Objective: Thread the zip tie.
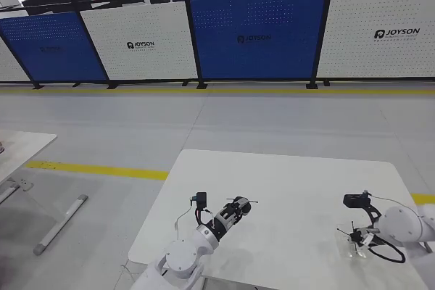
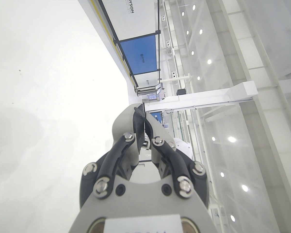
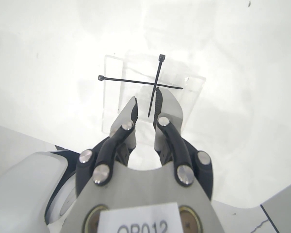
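Jaws on the right gripper (image 3: 146,95) are open to a fairly narrow gap w/ nothing in them. It hangs just over a clear plate (image 3: 111,98) on the robot's right side of the table (image 1: 290,181). 2 black ties lie crossed on that plate. The near zip tie (image 3: 157,73) has its tail lying right btw the 2 pads. The cross zip tie (image 3: 126,80) meets it just past the fingertips, and I can't tell which one is on top.

The left gripper (image 2: 141,112) is pinched shut, off the table and well apart from the plate. A thin dark strip shows at the pad seam, prob another tie, but I can't tell for sure.

What could go wrong from here, imo:
- The tie is thin and flat on a slick plate, so the pads could close over it and come up w/ nothing.
- If the gripper goes down a bit too far fwd, it catches the crossing point and drags or lifts both ties.
- The plate looks loose, so a fingertip bumping it could shove it and scatter the 2 ties.
- A grab too near the tail tip leaves no free end to feed thru a head.
- The tie could also twist in the pinch, so the tip won't line up w/ the slot.
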Controlling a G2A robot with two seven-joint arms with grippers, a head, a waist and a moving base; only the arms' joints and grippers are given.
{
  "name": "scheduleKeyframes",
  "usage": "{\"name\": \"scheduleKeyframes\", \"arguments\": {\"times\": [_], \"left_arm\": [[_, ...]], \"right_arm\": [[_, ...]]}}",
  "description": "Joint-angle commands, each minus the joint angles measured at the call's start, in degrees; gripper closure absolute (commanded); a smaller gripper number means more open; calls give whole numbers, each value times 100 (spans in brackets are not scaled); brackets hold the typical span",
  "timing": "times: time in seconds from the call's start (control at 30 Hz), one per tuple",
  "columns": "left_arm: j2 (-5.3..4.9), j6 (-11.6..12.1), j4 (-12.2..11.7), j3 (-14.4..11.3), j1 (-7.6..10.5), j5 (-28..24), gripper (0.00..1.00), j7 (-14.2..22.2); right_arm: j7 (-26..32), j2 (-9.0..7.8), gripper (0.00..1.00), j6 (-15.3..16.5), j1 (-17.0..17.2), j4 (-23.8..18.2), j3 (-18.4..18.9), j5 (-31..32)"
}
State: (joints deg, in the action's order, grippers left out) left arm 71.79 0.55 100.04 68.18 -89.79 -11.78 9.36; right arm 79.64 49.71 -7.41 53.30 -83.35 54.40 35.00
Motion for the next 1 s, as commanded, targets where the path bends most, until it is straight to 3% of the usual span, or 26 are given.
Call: {"name": "scheduleKeyframes", "arguments": {"times": [0.0,0.6,0.83,0.97], "left_arm": [[0,0,0,0,0,0,100,0],[0,0,0,0,0,0,100,0],[0,0,0,0,0,0,100,0],[0,0,0,0,0,0,100,0]], "right_arm": [[0,-6,81,-4,-49,51,-67,-45],[0,-32,80,-432,-368,217,-526,-104],[0,-9,85,-447,-506,313,-702,-156],[0,3,93,-481,-579,405,-790,-172]]}}
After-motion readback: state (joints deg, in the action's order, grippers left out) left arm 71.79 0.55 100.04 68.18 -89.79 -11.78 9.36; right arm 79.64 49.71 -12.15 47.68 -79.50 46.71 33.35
